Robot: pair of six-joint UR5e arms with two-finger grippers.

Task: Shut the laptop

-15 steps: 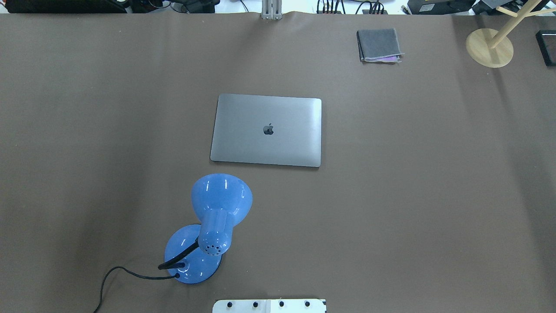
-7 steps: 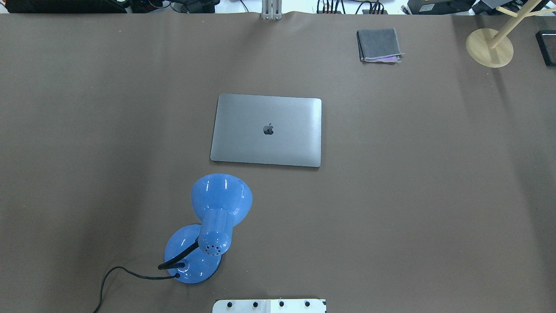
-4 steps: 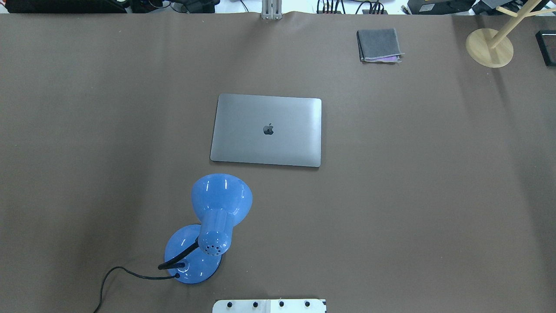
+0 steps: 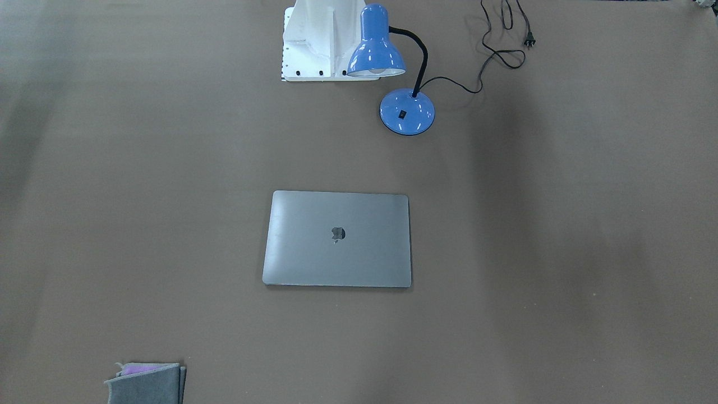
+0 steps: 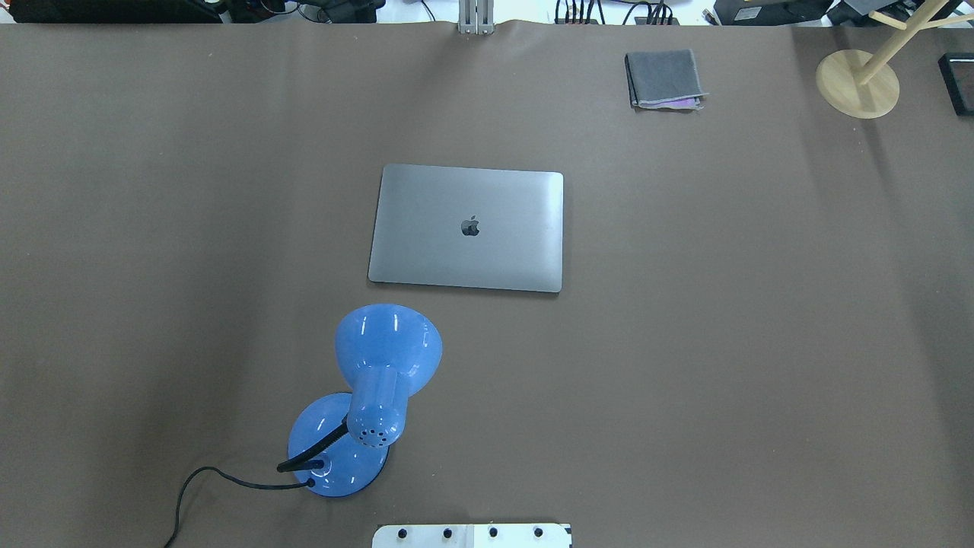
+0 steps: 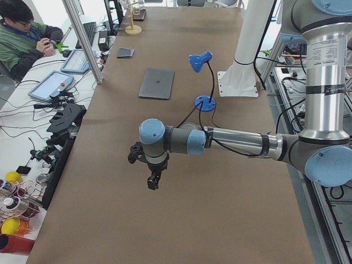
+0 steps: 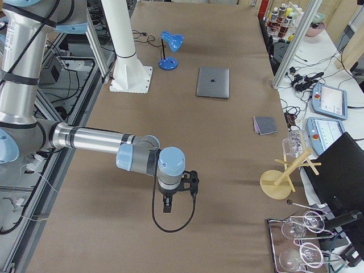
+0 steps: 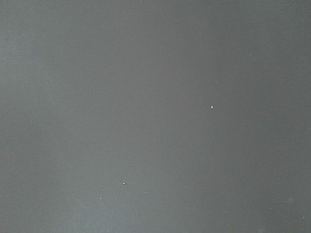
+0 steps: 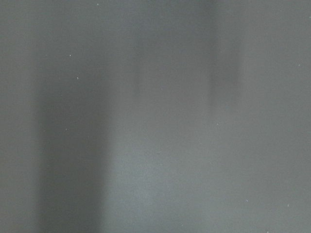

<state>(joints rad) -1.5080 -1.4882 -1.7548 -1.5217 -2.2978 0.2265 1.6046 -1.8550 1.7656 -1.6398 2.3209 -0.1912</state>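
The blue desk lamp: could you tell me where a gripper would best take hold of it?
Probably the narrow cylindrical cap of the blue desk lamp, behind its flared shade, from above, jaws across it: it looks the slimmest rigid part. The base is wide and flat; the black gooseneck might bend.

Has the laptop (image 5: 466,228) flat at the middle of the table (image 5: 152,190), the lamp (image 5: 373,388) between it and the robot's base (image 5: 472,535), leftward. Has the folded cloth (image 5: 664,79) near the far edge, rightward, the stand (image 5: 857,82) at the far right corner. Has the left gripper (image 6: 153,183) over the left end, the right gripper (image 7: 166,206) over the right.
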